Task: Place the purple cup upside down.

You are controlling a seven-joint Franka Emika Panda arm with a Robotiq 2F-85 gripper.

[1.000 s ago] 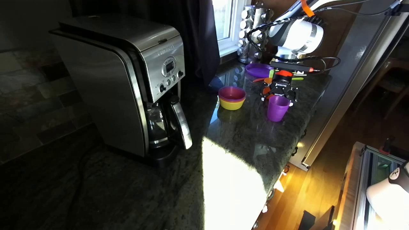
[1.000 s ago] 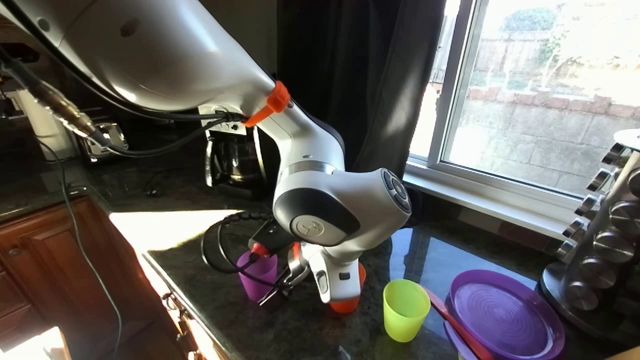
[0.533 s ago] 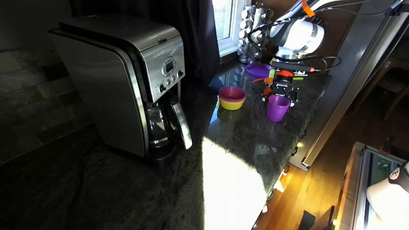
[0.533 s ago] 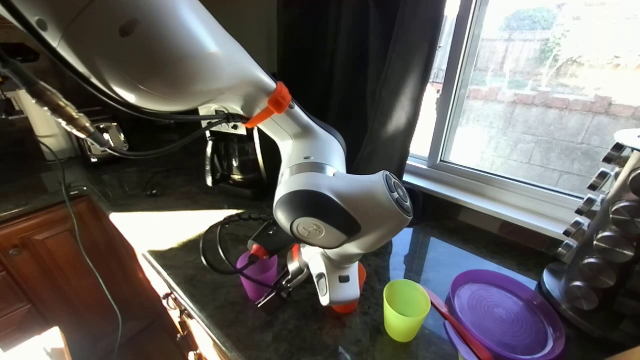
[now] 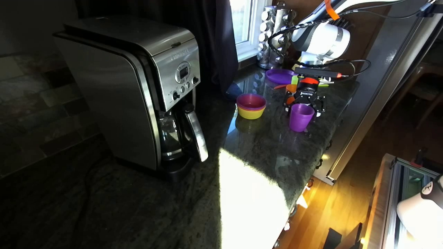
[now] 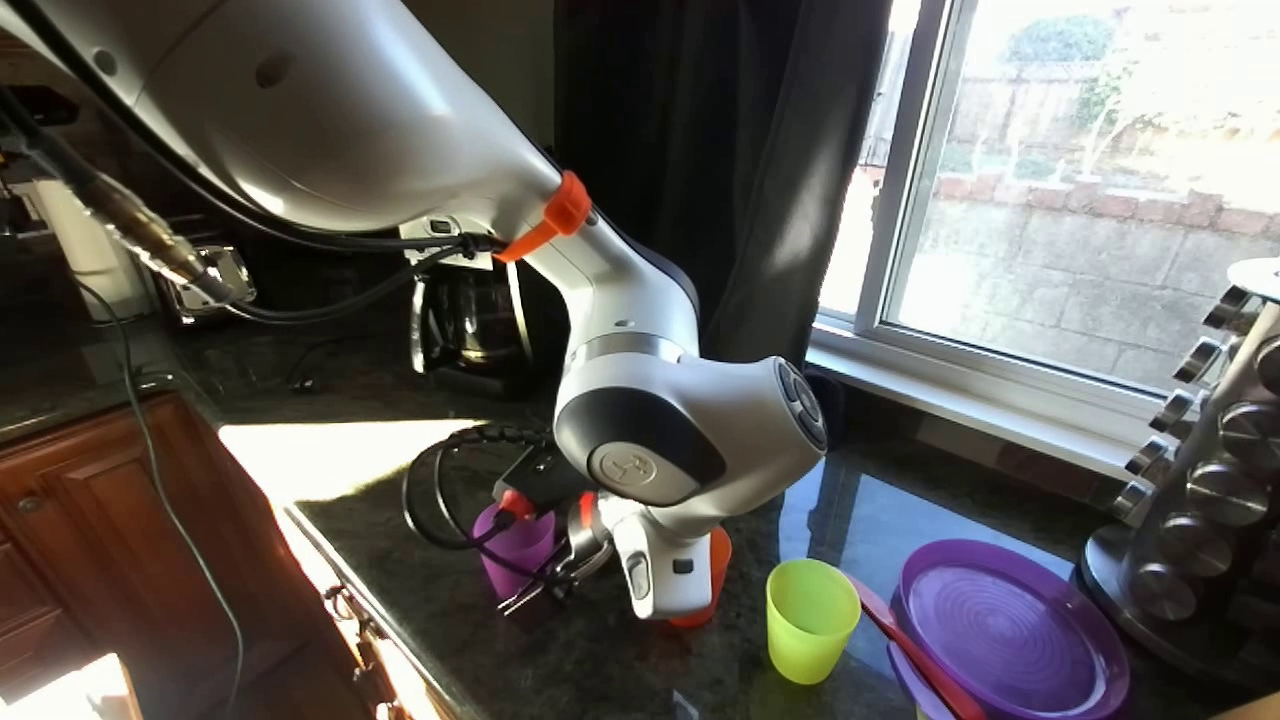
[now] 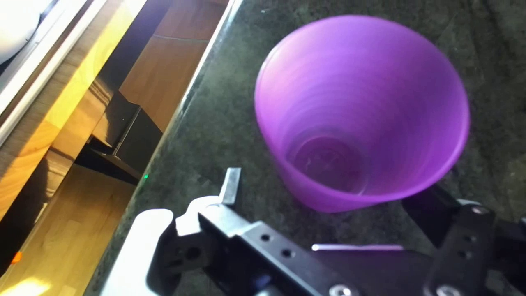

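The purple cup point(image 5: 299, 119) stands upright on the dark counter, mouth up. It also shows in an exterior view point(image 6: 520, 550), partly covered by cables. In the wrist view the purple cup point(image 7: 365, 107) is large, and I look into its empty inside. My gripper point(image 7: 333, 197) is open, with one finger left of the cup and the other at its lower right, partly hidden behind the rim. Nothing is held. In an exterior view my gripper point(image 5: 304, 111) is low behind the cup, fingers spread to both sides. Whether a finger touches the cup I cannot tell.
An orange cup point(image 6: 720, 565) stands close behind my hand. A yellow-green cup point(image 6: 812, 620), a purple plate point(image 6: 1005, 630) and a spice rack point(image 6: 1225, 480) are further right. Stacked bowls point(image 5: 251, 109) and a coffee maker point(image 5: 183, 72) are also on the counter. The counter's edge point(image 7: 181, 111) is near the cup.
My gripper has moved slightly, and its fingertips have swung a little left in an exterior view. The purple cup has not moved.
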